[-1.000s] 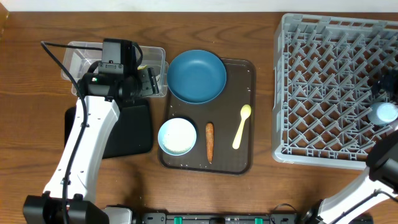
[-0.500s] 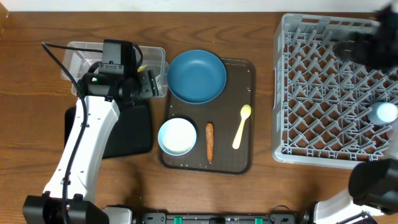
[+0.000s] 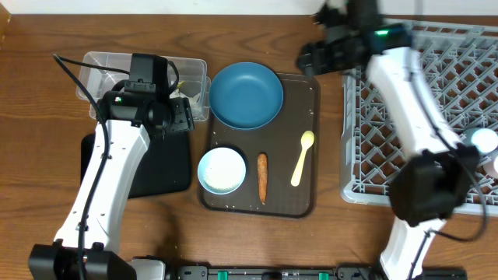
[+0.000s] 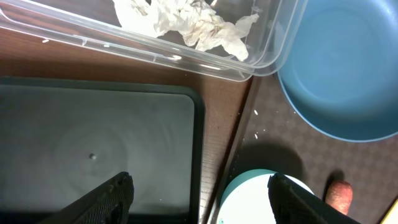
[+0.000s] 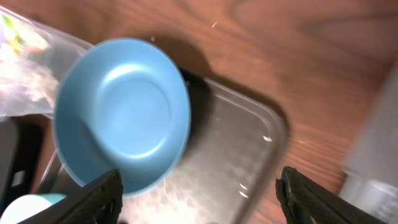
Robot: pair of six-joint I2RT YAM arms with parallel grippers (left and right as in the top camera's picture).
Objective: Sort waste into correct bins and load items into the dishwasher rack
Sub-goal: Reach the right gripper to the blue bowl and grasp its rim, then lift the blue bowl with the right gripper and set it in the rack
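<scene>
Blue plate (image 3: pixel 246 95) on serving tray (image 3: pixel 300 190)
Round, glossy, overhanging the tray's far-left corner; left pincer (image 4: pixel 199 190) and right pincer (image 5: pixel 199 186) spread, empty.

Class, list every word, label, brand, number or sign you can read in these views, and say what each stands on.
None can be read. The blue plate, white bowl, yellow spoon, brown tray, grey rack and black tray are plain.
The yellow wrapper in the clear tub is too blurred to show any print.
</scene>
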